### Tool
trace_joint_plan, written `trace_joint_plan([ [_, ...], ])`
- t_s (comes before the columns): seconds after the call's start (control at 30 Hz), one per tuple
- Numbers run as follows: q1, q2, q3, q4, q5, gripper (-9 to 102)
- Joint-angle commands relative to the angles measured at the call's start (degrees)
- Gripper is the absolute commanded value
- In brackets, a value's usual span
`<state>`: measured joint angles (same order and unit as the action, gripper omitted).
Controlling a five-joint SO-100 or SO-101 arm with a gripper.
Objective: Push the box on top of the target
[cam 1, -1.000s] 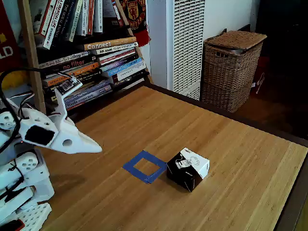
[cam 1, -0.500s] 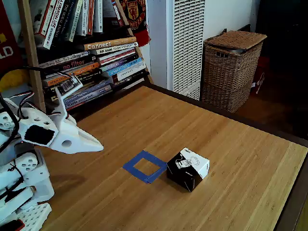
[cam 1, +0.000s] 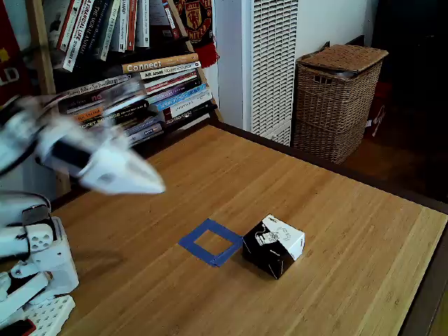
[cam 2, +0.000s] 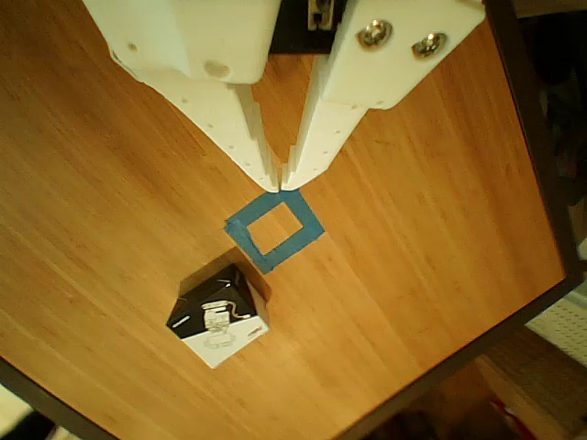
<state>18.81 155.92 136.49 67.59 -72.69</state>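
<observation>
A small cardboard cube with black sides and a white printed top, the box (cam 1: 274,246), is sitting on a warm, fine-grained bamboo-plank table (cam 1: 350,231). In the fixed view it is lying just to the right of the target (cam 1: 211,242), a flat hollow square of blue tape stuck to the wood, with the box's near corner seeming to touch the tape's right corner. In the other view the box (cam 2: 218,315) is resting below and to the left of the blue outline (cam 2: 274,228), close beside it but not on it, and the bare wood is showing through the square's middle.

The white plastic claw (cam 1: 143,182) is hanging in the air above the table's left part in the fixed view, smeared by motion blur, well apart from both box and tape. In the other view the claw (cam 2: 280,179) is showing smooth moulded fingers dotted with small holes, tapering to narrow tips that are pressed together with nothing between them; two metal screws are sitting in the right-hand finger's block.

Behind the table, a woven wicker basket (cam 1: 337,98) with a flat lid is standing by a white slatted panel (cam 1: 271,63), and a wooden shelf is carrying stacked books (cam 1: 143,87) lying flat.
</observation>
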Motion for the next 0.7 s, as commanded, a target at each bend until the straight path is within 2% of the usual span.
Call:
trace_joint_plan([
  [0.0, 1.7, -12.1, -8.4, -3.3, 1.9, 0],
  [0.27, 5.3, -35.5, -26.5, -5.6, 9.1, 0],
  [0.43, 5.7, -38.6, -27.3, -10.9, 14.9, 0],
  [0.67, 9.8, -39.6, -28.0, -12.5, 19.8, 0],
])
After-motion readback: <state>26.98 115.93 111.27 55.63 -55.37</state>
